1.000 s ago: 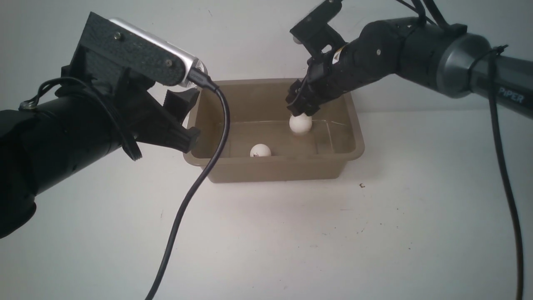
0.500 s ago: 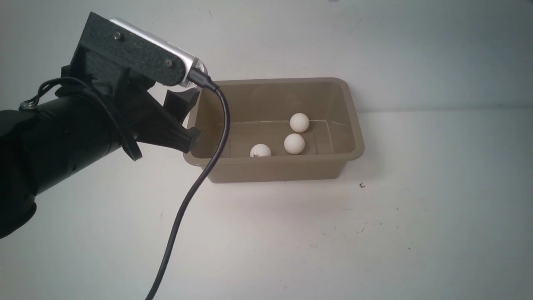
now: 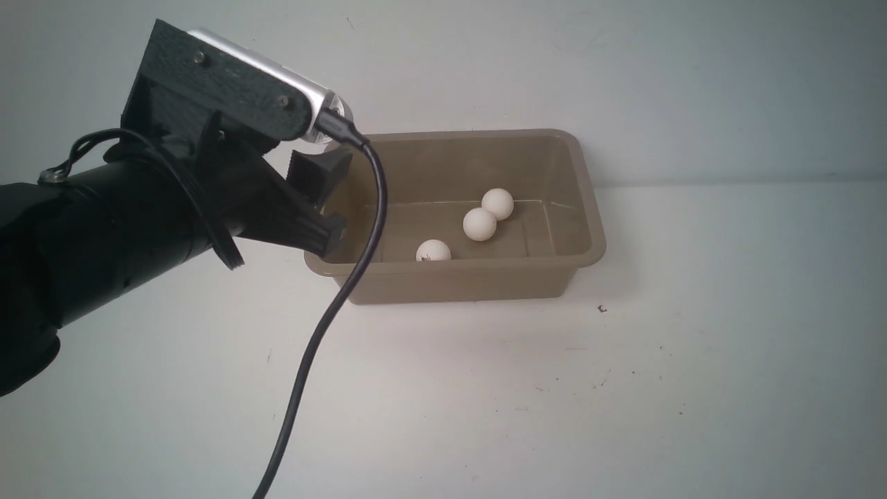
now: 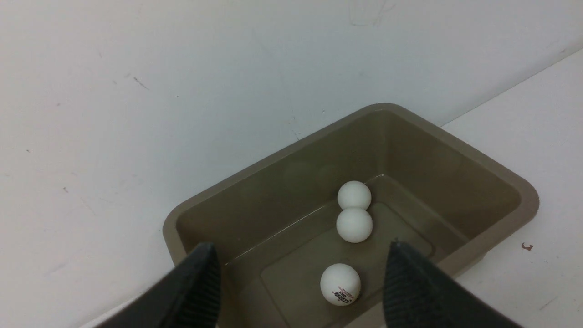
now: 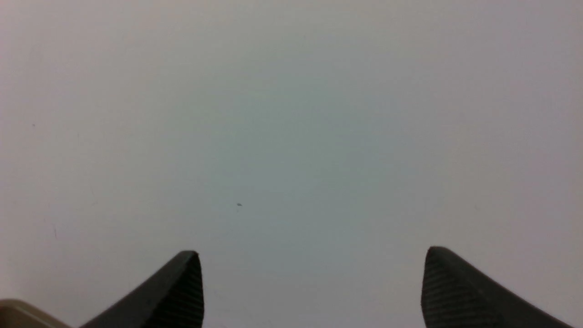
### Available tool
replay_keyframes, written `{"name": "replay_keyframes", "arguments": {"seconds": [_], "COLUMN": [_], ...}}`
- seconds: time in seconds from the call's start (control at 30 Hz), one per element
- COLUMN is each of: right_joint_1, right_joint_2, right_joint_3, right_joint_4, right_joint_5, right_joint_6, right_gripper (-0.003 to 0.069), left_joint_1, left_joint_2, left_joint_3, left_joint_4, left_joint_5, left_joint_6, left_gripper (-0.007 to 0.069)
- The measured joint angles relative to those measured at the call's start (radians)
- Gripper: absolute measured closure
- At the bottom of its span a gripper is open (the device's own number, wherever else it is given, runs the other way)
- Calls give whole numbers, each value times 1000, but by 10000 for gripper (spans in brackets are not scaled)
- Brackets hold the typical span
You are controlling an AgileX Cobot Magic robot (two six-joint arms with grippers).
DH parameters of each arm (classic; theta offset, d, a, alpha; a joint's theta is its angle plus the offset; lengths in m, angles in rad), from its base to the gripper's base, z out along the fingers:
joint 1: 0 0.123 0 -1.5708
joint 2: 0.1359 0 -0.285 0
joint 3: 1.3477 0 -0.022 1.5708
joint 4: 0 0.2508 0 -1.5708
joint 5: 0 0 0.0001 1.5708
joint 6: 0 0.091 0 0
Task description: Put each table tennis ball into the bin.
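Observation:
The tan-brown bin [image 3: 589, 232] stands at the back of the white table. All three off-white balls lie on its floor: one near the far wall [image 3: 497, 204], one touching it [image 3: 479, 224], one with a dark mark near the front wall [image 3: 434, 251]. My left gripper [image 3: 331, 204] is open and empty, hovering at the bin's left end. In the left wrist view its fingers [image 4: 200, 282] frame the bin [image 4: 524, 205] and the balls [image 4: 354, 195], [image 4: 354, 225], [image 4: 340, 284]. My right gripper [image 5: 312, 253] is open and empty, facing a plain white surface, and is out of the front view.
The left wrist camera's black cable [image 3: 326, 326] hangs across the bin's left front corner down to the table. A white wall rises just behind the bin. A corner of the bin [image 5: 13, 314] shows at the edge of the right wrist view.
The right arm, over the bin a second ago, has left the front view. A third ball now lies in the bin and has rolled against the far one. The left gripper shifted slightly toward the bin.

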Motion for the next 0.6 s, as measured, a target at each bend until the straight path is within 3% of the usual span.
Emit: {"name": "replay_keyframes", "arguments": {"seconds": [0.33, 0.6], "right_joint_1": [0, 0], "right_joint_2": [-151, -350], "right_joint_3": [139, 368], "right_joint_4": [123, 227], "right_joint_5": [81, 87], "right_joint_6": [4, 4], "right_gripper": [74, 74], "left_joint_1": [0, 0], "left_joint_2": [0, 0], "left_joint_3": [0, 0], "left_joint_4": [0, 0], "left_joint_5": [18, 18], "left_joint_6": [0, -1], "left_gripper": [188, 188]}}
